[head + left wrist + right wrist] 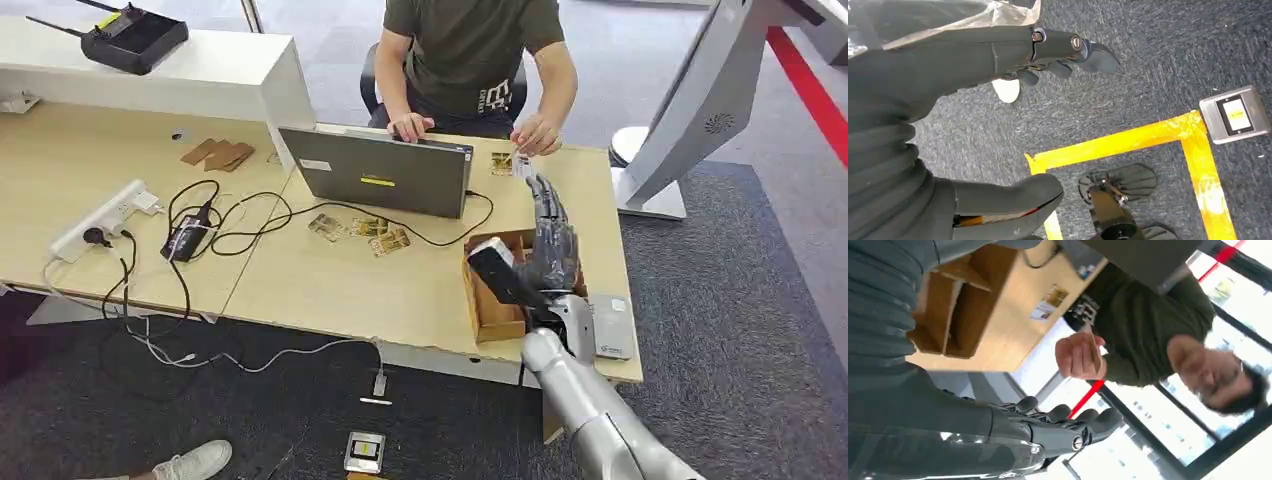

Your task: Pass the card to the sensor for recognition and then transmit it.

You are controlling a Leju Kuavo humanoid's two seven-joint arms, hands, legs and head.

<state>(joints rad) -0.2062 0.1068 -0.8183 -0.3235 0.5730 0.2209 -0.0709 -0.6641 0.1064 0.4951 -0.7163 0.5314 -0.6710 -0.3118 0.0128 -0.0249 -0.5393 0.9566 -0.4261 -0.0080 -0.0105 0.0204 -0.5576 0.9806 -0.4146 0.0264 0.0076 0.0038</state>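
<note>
card (1094, 347): pinched upright in the person's hand (1078, 356), at 12 o'clock from the right robot hand (548, 248)
right robot hand: raised over the surface (330, 280), fingers spread, grasping nothing
wooden box (495, 300): open, beneath that hand; contents hidden
left robot hand (1013, 115): released, over carpet
loose cards (365, 232): by the laptop (380, 170)

We see small thin tan card (1094, 347) pinched edge-on in person's hand (1077, 356), raised above far edge of light wooden desk (330, 285). In head view, card (521, 164) shows whitish, near person's fingers, just beyond robot's raised right hand (548, 245).
</note>
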